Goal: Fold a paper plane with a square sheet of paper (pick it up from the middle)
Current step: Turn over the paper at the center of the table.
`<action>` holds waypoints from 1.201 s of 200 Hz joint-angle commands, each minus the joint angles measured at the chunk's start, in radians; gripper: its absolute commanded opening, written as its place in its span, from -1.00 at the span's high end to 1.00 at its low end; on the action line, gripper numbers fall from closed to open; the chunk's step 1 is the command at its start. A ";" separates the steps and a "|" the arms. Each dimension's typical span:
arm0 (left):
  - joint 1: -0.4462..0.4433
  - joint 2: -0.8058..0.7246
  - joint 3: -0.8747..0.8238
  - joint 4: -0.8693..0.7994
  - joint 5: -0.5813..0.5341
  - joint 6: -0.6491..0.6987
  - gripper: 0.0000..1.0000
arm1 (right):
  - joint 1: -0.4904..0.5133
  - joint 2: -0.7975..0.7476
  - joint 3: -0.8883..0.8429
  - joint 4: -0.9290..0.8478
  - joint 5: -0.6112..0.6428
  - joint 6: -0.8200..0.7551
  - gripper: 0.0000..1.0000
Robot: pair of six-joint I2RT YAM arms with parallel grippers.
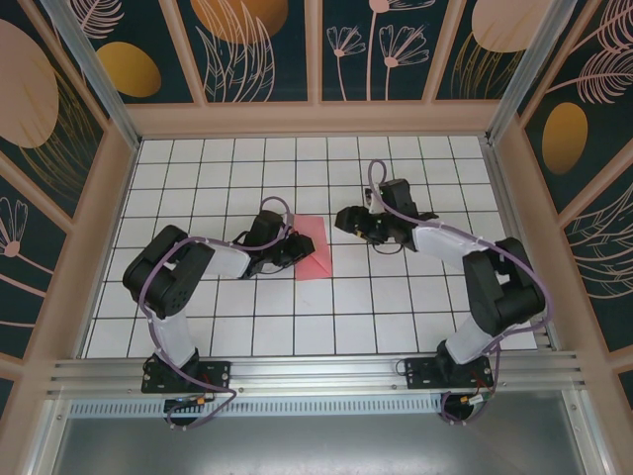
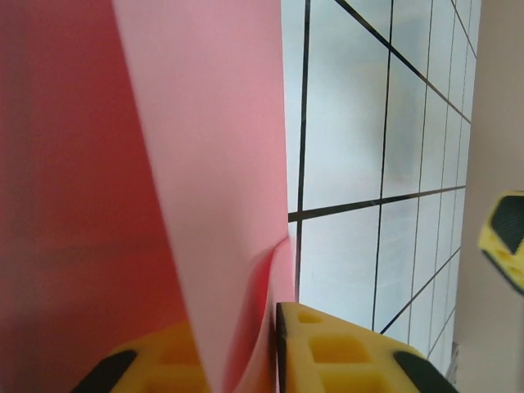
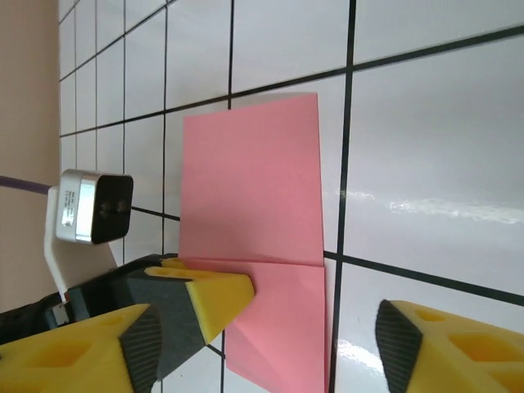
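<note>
- at the near edge a metal rail (image 1: 316, 368) carries two arm bases, the left base (image 1: 183, 374) and the right base (image 1: 445, 372); a purple cable (image 1: 148, 297) runs along each arm.
- beyond the rail lies the white tiled table (image 1: 198, 322) with its black grid lines.
- counted: two arms, two grippers, one pink paper sheet.
- the pink paper sheet (image 1: 316, 247) lies near the middle of the table, between the two grippers. it is already folded: the right wrist view shows a straight crease across it and a slanted edge at its nearer end.
- the left gripper (image 1: 295, 247) is at the sheet's left edge. its yellow fingers (image 2: 344, 360) are drawn narrow on a raised fold of the paper, which stands up between them and blocks the left half of the left wrist view.
- the right gripper (image 3: 315, 301) has its jaws spread wide and holds nothing. from above it sits just beside the sheet's upper right corner, apart from it. in its own view one yellow finger (image 3: 196, 299) of the left gripper overlaps the sheet's edge.
- the left arm's wrist camera (image 3: 90, 209), one small grey-white box, shows left of the sheet.
- farthest off, panelled walls (image 1: 257, 49) with flower patterns close in three sides.
</note>
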 commanded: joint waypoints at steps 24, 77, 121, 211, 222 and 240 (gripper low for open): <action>-0.004 -0.042 0.032 -0.075 -0.072 0.099 0.77 | -0.016 -0.131 -0.079 -0.009 0.075 0.006 -0.68; -0.006 -0.255 0.071 -0.404 -0.265 0.234 0.84 | -0.016 -0.316 -0.152 -0.054 0.144 0.041 -0.97; -0.025 -0.394 0.184 -0.732 -0.507 0.357 0.85 | -0.016 -0.453 -0.193 -0.113 0.188 0.081 -0.98; -0.141 -0.183 0.489 -1.110 -1.097 0.425 0.84 | -0.018 -0.539 -0.305 -0.155 0.287 0.163 -0.98; -0.163 -0.124 0.527 -1.155 -1.152 0.416 0.84 | -0.017 -0.531 -0.312 -0.151 0.285 0.167 -0.98; -0.196 -0.011 0.591 -1.216 -1.213 0.402 0.84 | -0.020 -0.527 -0.322 -0.148 0.296 0.167 -0.98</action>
